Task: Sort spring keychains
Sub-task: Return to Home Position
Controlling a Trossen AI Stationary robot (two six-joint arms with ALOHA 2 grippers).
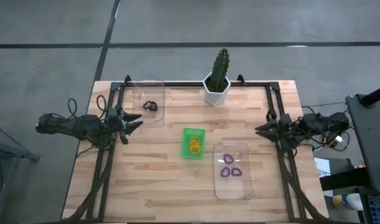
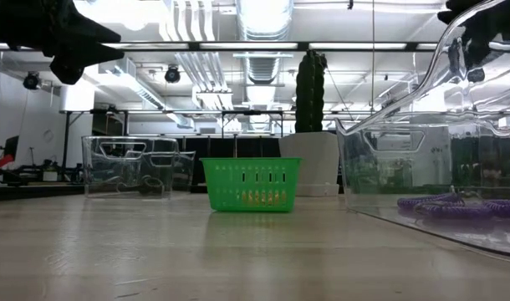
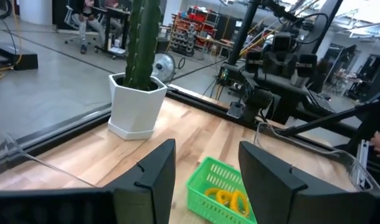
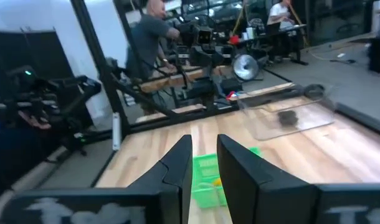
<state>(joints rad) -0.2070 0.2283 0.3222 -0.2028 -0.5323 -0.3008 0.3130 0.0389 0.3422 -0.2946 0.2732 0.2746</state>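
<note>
The left gripper [image 1: 137, 124], fingers parted and empty, sits at the bench's [image 1: 146, 186] left edge near the black spring keychains [image 1: 150, 106] in the far clear tray [image 1: 140, 87], with the orange spring keychains [image 1: 194, 146] in the central green tray [image 1: 193, 130], the purple spring keychains [image 1: 230, 165] in the near clear tray [image 1: 233, 190], and the right gripper [image 1: 258, 130], narrowly parted and empty, at the right edge.

The green tray [image 1: 184, 142] holds orange keychains [image 1: 194, 146]. Beside the tray, purple keychains [image 1: 228, 160] lie in a clear bin [image 1: 233, 190]; black keychains [image 1: 150, 106] sit farther off. The wooden worktop [image 1: 152, 180] is pale and planked.
</note>
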